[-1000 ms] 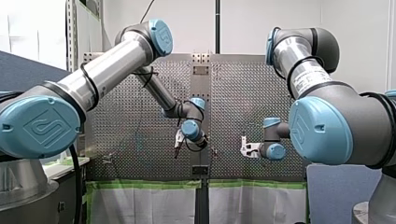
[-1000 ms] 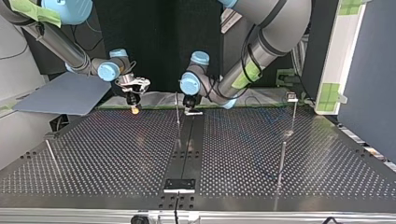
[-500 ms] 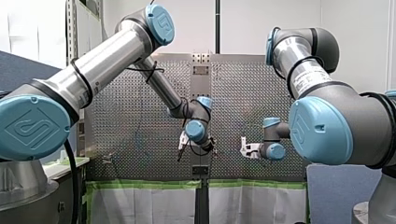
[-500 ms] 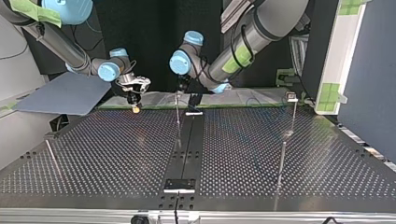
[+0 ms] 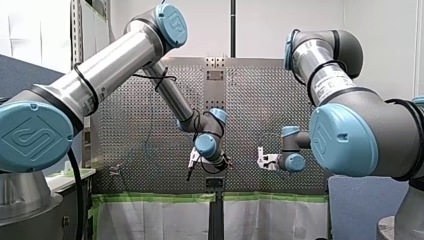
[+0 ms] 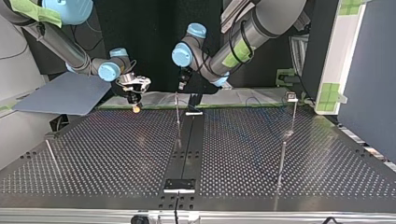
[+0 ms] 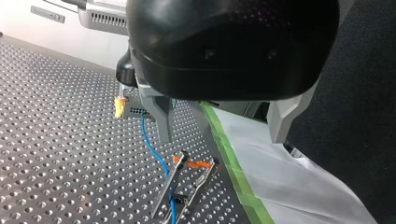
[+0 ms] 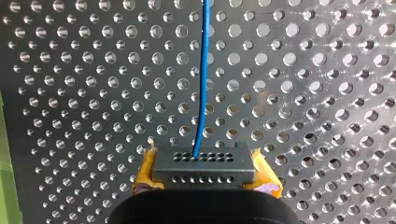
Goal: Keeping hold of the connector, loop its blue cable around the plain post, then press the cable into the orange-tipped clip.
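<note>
Perforated table (image 6: 116,154); dark backdrop (image 6: 154,42), possibly curtain; right hand (image 8: 204,181) grips connector (image 8: 201,163).

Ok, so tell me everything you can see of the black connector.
The connector is a black, plastic-looking rectangular block with two rows of small holes in its face. My right gripper is shut on it, a yellow pad against each end. One blue cable leaves a hole in the farther row and runs straight ahead over the perforated table.

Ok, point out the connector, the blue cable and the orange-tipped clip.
connector (image 8: 201,169): right wrist view, its black face.
blue cable (image 8: 203,70): right wrist view, straight run ahead of the connector.
orange-tipped clip (image 7: 198,164): left wrist view, its orange tip.
</note>
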Controlling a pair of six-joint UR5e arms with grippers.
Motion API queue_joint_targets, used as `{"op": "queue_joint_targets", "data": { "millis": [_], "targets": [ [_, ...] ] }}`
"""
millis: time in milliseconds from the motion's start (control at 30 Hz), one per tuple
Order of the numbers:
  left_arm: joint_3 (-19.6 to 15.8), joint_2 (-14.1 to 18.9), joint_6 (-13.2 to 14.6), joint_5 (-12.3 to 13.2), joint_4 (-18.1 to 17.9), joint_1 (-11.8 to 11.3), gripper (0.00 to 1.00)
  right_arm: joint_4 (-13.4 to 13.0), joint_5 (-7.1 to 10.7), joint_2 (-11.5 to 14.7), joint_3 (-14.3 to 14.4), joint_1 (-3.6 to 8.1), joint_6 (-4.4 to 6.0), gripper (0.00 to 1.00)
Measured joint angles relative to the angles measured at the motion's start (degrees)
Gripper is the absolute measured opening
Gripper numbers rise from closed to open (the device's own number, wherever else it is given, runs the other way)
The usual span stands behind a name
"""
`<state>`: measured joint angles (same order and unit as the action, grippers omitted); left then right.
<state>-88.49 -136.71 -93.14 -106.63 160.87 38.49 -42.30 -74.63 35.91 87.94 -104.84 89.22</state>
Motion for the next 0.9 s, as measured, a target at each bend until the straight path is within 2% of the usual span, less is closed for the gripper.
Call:
{"op": "queue_joint_targets", "data": {
  "millis": [333, 700, 900],
  "targets": [
    [-0.03, -0.01, -1.81, -0.07, -1.94, 0.01, 1.0, 0.02, 0.0, -0.03, 0.01, -0.05, 0.0, 0.0],
    [-0.03, -0.01, -2.0, -0.21, -1.97, 0.0, 1.0, 0.1, 0.0, -0.02, 0.0, -0.12, 0.0, 0.0],
    [-0.06, -0.06, -3.58, -1.88, -1.15, -0.07, 1.0, 0.11, 0.0, -0.03, 0.0, -0.14, 0.0, 0.0]
  ]
}}
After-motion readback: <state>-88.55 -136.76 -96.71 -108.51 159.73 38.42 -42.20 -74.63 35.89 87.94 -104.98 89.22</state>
